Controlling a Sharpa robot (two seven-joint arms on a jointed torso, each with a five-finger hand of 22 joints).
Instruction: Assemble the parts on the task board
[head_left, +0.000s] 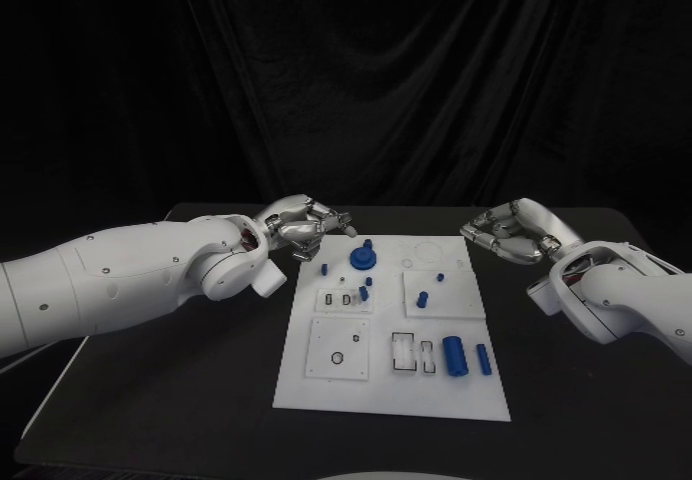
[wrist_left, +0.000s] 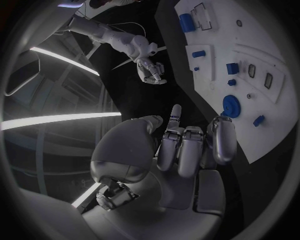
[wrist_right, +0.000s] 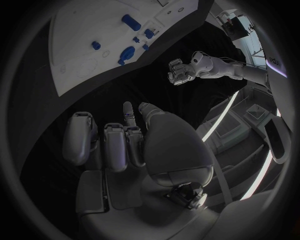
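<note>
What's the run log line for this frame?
left hand: curled, holding nothing, off board's far-left corner | right hand: curled, holding nothing, far-right | task board: blue parts untouched

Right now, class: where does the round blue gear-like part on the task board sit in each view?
Head view: round blue part, far end of the task board.
Left wrist view, beside the board's edge.
Right wrist view, same.
Shared landmark: small blue peg beside it.

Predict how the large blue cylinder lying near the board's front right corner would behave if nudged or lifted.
The large blue cylinder lies on its side on the task board, so a sideways nudge would probably roll it. It looks rigid and smooth, likely light, and might slip between metal fingers.
</note>
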